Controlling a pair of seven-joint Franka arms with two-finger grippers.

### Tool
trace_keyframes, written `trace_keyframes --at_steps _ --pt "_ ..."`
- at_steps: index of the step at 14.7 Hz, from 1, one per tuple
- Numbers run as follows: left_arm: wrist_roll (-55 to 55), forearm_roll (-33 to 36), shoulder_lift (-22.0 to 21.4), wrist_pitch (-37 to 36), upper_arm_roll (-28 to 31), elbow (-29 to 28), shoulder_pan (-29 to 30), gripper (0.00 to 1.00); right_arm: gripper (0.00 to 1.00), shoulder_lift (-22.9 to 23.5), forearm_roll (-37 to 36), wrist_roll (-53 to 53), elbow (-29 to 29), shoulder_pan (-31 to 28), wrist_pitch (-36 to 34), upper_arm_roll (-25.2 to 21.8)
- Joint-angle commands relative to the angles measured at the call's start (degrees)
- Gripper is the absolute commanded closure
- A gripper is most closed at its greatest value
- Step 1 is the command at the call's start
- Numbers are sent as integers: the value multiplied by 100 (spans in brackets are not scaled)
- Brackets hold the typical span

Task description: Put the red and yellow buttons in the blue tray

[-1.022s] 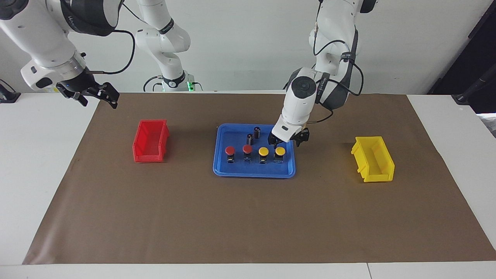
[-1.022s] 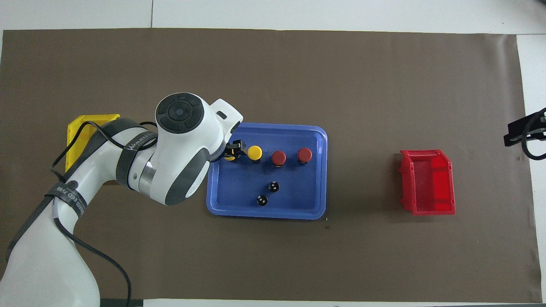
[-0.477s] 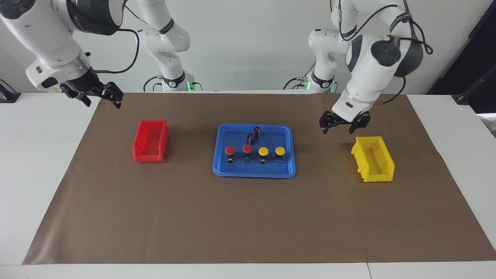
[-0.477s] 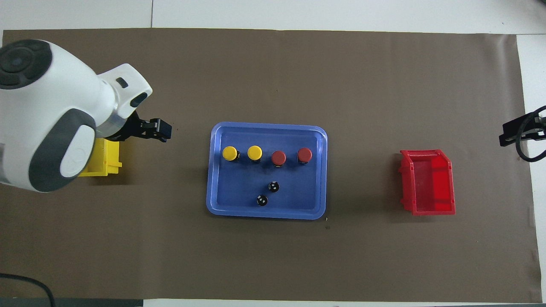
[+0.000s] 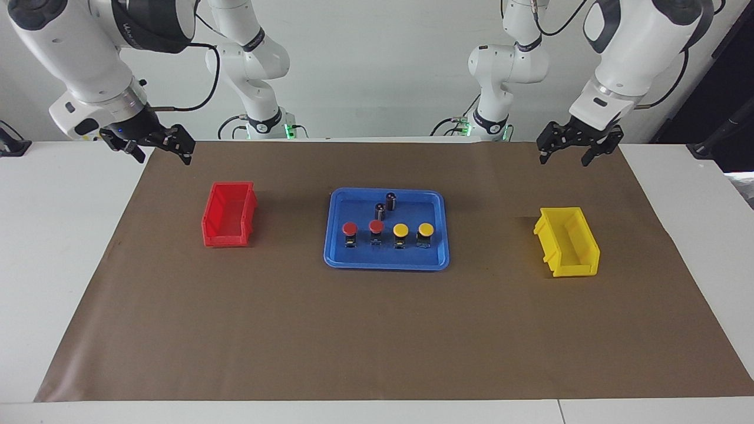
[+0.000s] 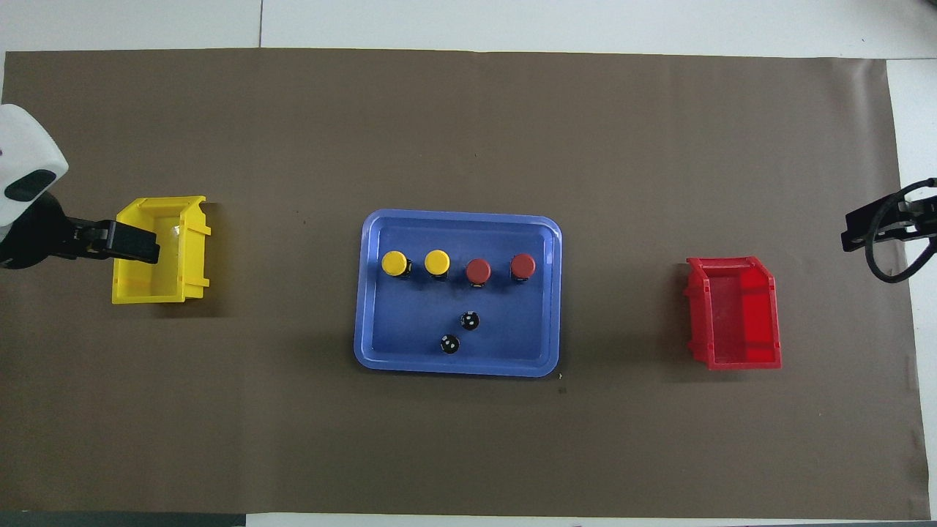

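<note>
The blue tray (image 5: 386, 264) lies mid-table; it also shows in the overhead view (image 6: 457, 368). In it, four buttons stand in a row: two red buttons (image 5: 350, 228) (image 5: 376, 226) and two yellow buttons (image 5: 401, 229) (image 5: 426, 228), with the yellow ones (image 6: 394, 262) toward the left arm's end. My left gripper (image 5: 564, 160) is open and empty, raised over the mat's edge near the yellow bin. My right gripper (image 5: 164, 155) is open and empty, raised near the red bin at the right arm's end.
Two dark capless cylinders (image 5: 390, 200) (image 5: 380, 211) stand in the tray, nearer to the robots than the buttons. An empty red bin (image 5: 228, 215) sits toward the right arm's end. An empty yellow bin (image 5: 567, 241) sits toward the left arm's end.
My left gripper has risen from the outermost yellow button in the tray and swung away to the left arm's end. My right gripper shifted slightly. The buttons have not moved.
</note>
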Motion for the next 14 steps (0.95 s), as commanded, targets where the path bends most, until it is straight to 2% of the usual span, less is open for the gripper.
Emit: trace_keyframes --at_steps 1,5,7,14 --pt "284 48 213 -168 96 407 1 0 0 -124 9 -67 -136 -12 8 -4" --pt "408 40 249 -221 264 531 36 0 0 -124 9 -67 -136 -21 8 -4" --pt "408 40 284 -125 98 540 378 0 0 -124 9 -67 -136 -12 8 -4" --pt "505 31 398 -71 -52 628 554 0 0 -124 9 -67 -136 -12 8 -4"
